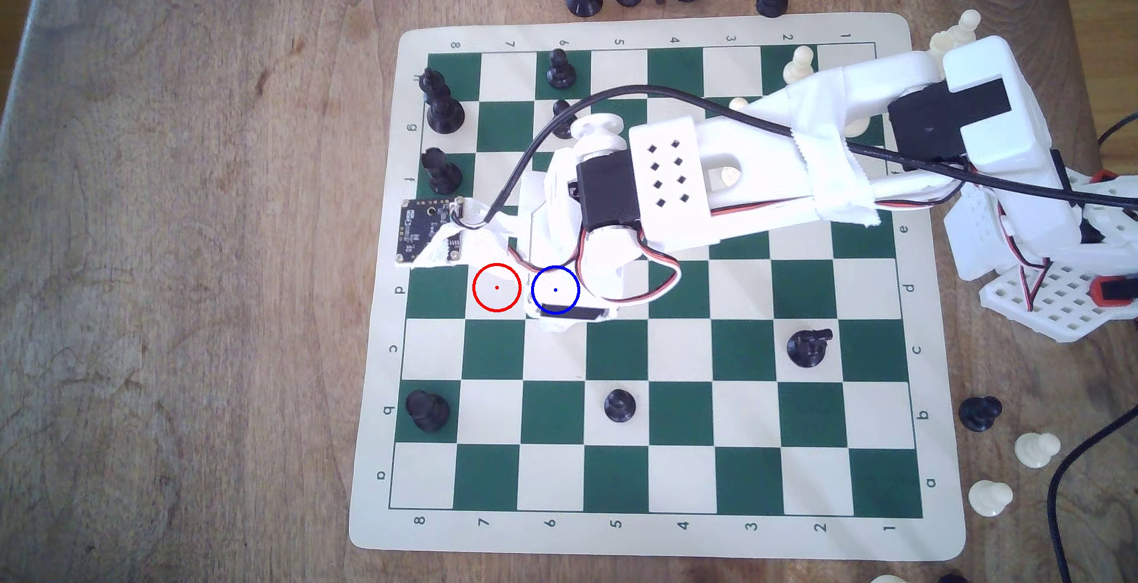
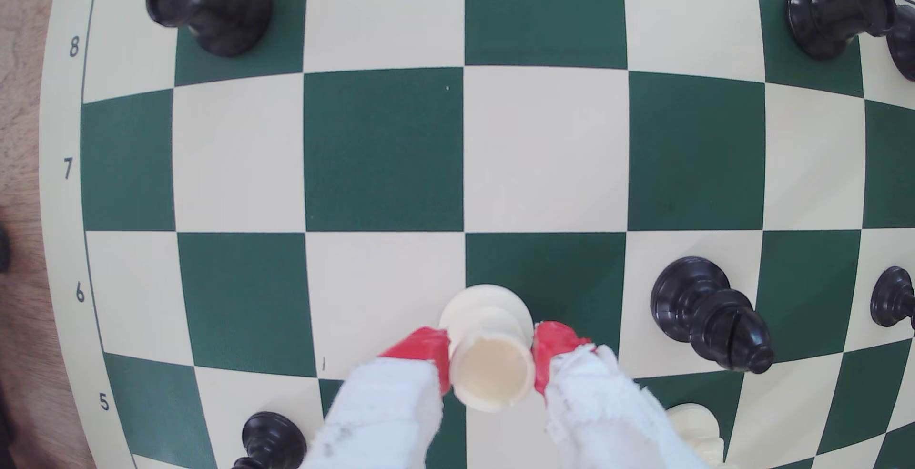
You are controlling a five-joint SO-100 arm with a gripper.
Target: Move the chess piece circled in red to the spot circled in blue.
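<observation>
On the exterior view's left, the red-ringed white square (image 1: 496, 287) is lying bare, so your pickup is looking done. Beside it, over the blue-circled green square (image 1: 555, 290), your gripper (image 2: 491, 362) is pinching the cream chess piece (image 2: 487, 345) between its red pads (image 2: 423, 350); setting down and letting go are remaining.

Cream chess piece (image 2: 487, 350) upright, its base straddling a green-white square border.

Bright, even daylight in both views
The exterior view is soft, and the white arm (image 1: 739, 189) is washed out with little surface detail; shadows on the board (image 1: 653, 497) are faint. The wrist view bows the board's lines strongly toward its edges, and the cream chess piece (image 2: 487, 350) near the lens looks slightly blurred
</observation>
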